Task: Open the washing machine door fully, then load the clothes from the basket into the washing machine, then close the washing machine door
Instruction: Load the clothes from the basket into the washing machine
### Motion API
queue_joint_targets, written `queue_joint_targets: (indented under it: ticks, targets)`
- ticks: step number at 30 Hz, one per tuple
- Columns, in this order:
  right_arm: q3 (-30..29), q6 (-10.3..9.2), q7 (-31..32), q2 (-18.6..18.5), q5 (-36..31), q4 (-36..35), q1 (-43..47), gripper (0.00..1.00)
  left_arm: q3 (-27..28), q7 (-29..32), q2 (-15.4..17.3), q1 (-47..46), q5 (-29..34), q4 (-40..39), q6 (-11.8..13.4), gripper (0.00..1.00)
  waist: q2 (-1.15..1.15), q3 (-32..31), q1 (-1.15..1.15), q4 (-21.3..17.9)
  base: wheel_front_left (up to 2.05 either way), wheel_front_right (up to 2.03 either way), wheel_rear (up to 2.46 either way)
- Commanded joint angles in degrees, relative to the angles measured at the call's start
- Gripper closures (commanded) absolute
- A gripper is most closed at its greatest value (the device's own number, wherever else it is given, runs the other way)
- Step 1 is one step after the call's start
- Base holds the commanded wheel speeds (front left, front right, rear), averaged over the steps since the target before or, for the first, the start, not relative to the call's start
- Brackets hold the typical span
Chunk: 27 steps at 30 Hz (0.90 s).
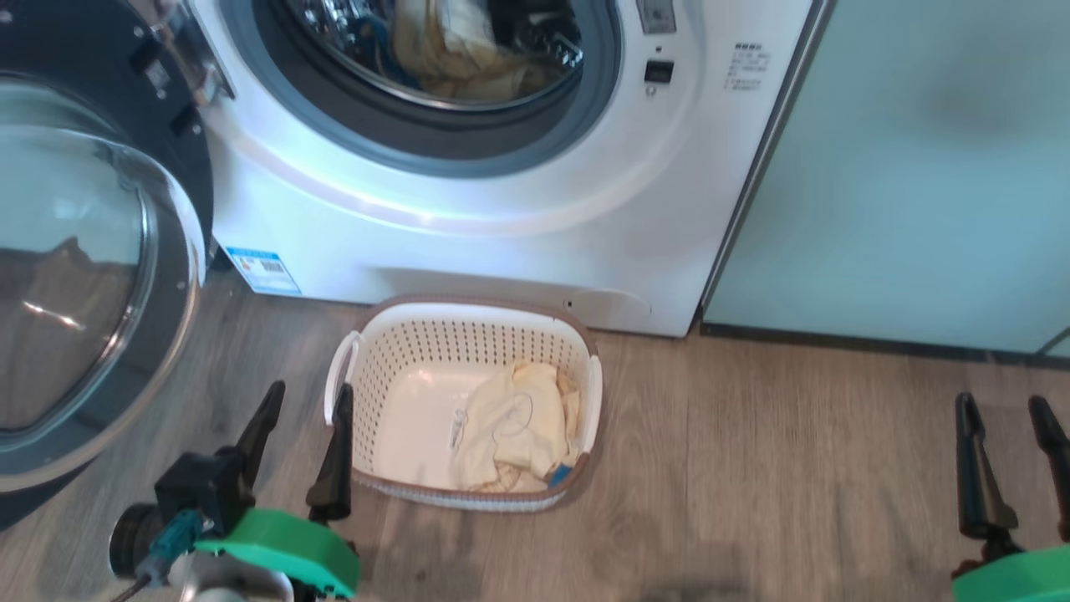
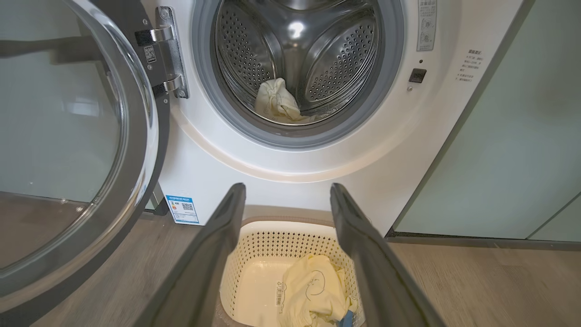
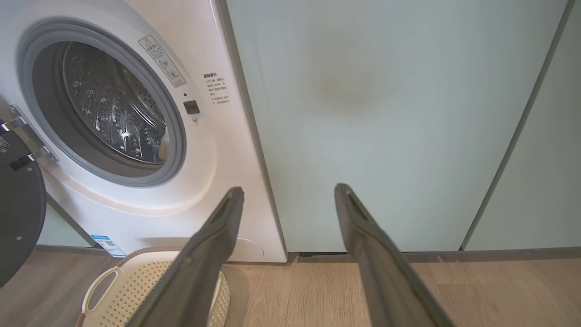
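Left gripper (image 2: 287, 186), wide, looks onto clothes (image 2: 313, 290) in the basket (image 2: 272, 240); right gripper (image 3: 288, 187), wide, onto a cabinet door (image 3: 386, 113).

Pale wood-plank floor (image 1: 752, 468), flat pale-green cabinet doors (image 3: 386, 113) above a dark plinth

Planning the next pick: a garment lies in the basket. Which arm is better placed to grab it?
Left. The left gripper is open beside the basket, its fingers framing the clothes in its wrist view. The right gripper stands far aside, facing the cabinet.
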Motion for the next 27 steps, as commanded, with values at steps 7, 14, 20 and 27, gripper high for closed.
queue_joint_targets:
  ticks: [7, 14, 20, 27]
  targets:
    - [0.3, -0.16, 1.0, -0.2, -0.9, -3.3, 0.8, 0.00, 3.5, -0.4, 0.8, 0.2, 0.0, -1.5, 2.8, 0.00, 0.00, -2.5, 0.01, -0.3, 0.00, 0.00, 0.00]
    - [0.4, -0.16, 1.2, 0.3, -1.0, -3.4, 1.3, 0.00, 4.0, -0.4, 0.7, 1.1, -0.1, -1.7, 2.6, 0.00, 0.00, -3.3, 0.01, -0.6, 0.00, 0.00, 0.00]
    - [0.5, -0.16, 1.5, 0.4, -1.2, -3.5, 1.3, 0.00, 4.3, -0.4, 0.2, 1.7, 0.0, -1.7, 2.5, 0.00, 0.00, -3.6, 0.01, -1.0, 0.00, 0.00, 0.00]
    - [0.5, -0.16, 1.7, 0.3, -1.0, -3.5, 1.1, 0.00, 4.3, -0.4, -0.4, 1.6, 0.2, -1.2, 2.3, 0.00, 0.00, -3.6, 0.01, -1.3, 0.00, 0.00, 0.00]
